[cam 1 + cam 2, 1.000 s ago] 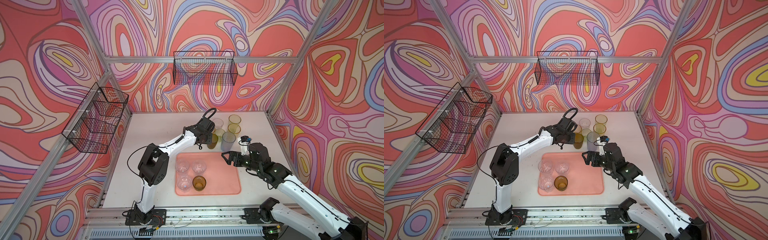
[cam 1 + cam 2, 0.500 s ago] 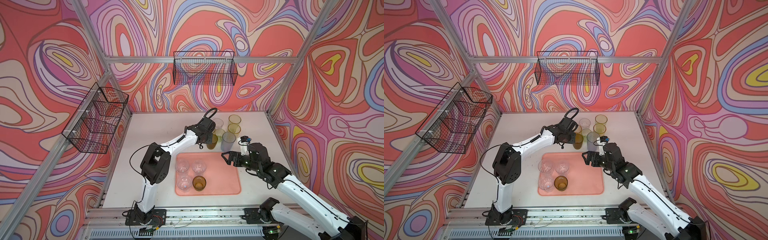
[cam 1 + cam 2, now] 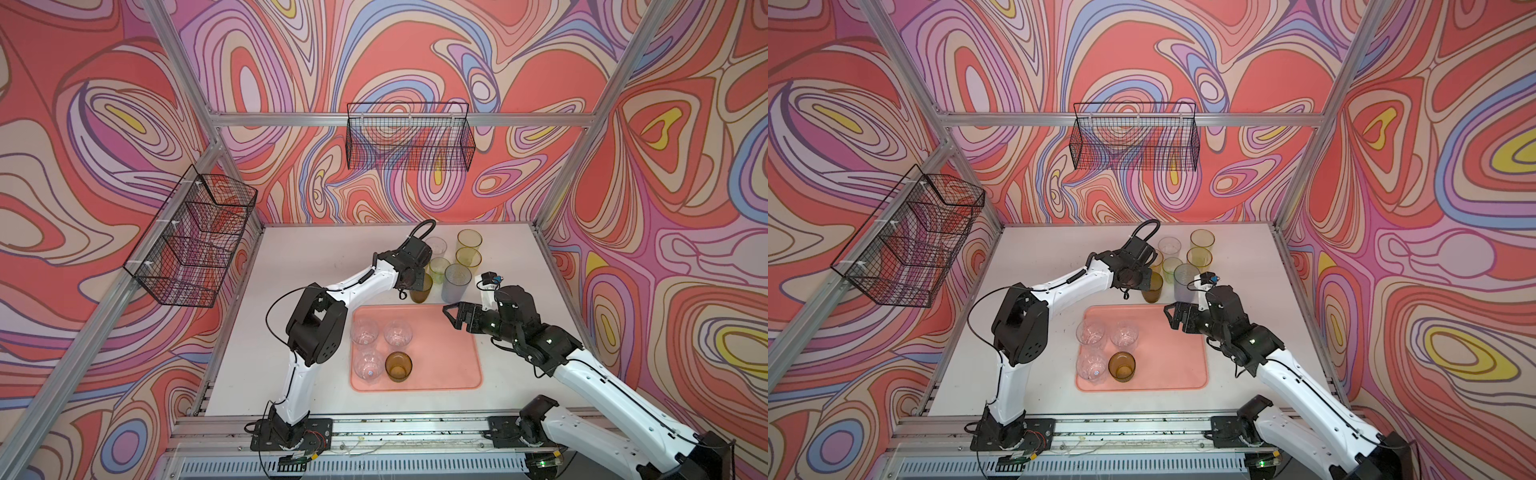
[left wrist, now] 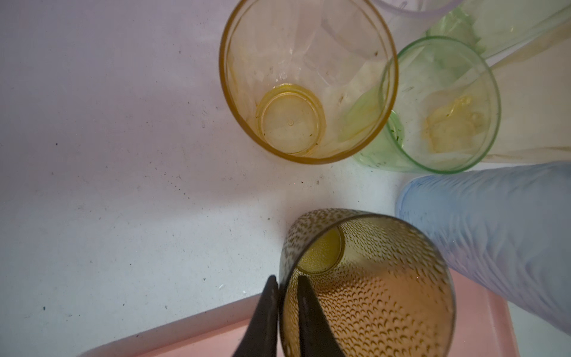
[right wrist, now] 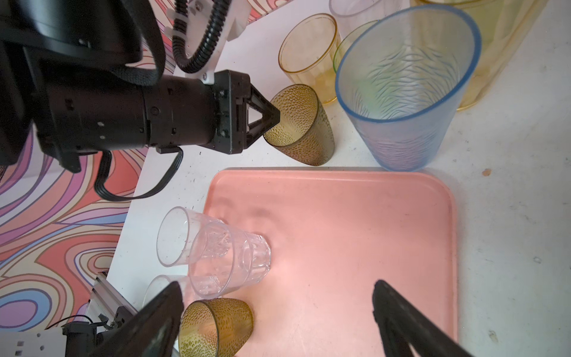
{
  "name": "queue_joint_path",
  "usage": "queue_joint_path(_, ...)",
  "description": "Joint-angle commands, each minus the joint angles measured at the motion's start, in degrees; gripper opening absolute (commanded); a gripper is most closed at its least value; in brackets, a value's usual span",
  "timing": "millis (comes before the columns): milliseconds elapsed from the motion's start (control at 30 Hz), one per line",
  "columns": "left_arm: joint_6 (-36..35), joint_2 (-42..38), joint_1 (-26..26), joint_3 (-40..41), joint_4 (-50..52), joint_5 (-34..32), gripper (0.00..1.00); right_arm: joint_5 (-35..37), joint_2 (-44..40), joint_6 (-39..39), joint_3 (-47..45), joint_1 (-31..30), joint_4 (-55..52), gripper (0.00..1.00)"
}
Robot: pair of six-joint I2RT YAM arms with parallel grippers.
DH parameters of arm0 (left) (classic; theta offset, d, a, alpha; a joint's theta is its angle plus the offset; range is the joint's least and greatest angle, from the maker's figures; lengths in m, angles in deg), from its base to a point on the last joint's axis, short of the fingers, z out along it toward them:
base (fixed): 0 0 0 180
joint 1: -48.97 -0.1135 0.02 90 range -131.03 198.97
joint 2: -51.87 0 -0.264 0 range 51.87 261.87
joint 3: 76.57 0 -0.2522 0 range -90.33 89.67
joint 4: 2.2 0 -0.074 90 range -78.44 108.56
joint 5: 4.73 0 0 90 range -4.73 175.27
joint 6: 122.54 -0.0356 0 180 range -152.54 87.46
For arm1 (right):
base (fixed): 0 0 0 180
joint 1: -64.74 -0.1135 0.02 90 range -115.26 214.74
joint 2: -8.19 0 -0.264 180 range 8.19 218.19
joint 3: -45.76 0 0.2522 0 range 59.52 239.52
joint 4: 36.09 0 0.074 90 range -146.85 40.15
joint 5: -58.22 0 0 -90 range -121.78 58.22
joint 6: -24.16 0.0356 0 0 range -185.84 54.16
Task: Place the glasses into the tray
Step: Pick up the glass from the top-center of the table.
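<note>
Left tool point(image 4: 285, 282) pinches the dimpled olive-brown tumbler point(image 4: 370, 293) wall.

Tray point(image 3: 440, 345) salmon-pink; dimpled amber glass point(image 4: 370, 293); rippled blue glass point(image 5: 401, 123); plain green glass point(image 4: 441, 102); walls point(image 3: 415, 62) swirled red-purple.

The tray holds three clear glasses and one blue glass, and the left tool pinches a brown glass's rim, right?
Not blue: the tray holds three clear glasses and one amber glass, as a top view shows, and the left tool pinches a brown glass's rim. The blue glass stands off the tray.
</note>
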Motion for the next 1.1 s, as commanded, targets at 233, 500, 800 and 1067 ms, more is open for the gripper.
queue_joint_path(233,-0.85,-1.29,0.20,-0.26,3.08,-2.27,0.00,0.58,1.04,0.99,-1.05,0.30,1.44,0.98)
queue_joint_path(500,-1.79,-8.21,0.22,5.71,-0.66,-3.93,0.00,0.51,1.29,2.05,-1.31,0.34,2.94,0.98)
queue_joint_path(800,-2.72,-13.35,0.22,7.17,3.32,-2.83,0.00,0.64,1.28,3.64,-1.66,0.37,3.84,0.97)
queue_joint_path(1067,-1.75,-21.68,1.30,14.03,4.74,-1.67,0.00,0.63,0.80,4.16,-3.37,0.31,4.72,0.98)
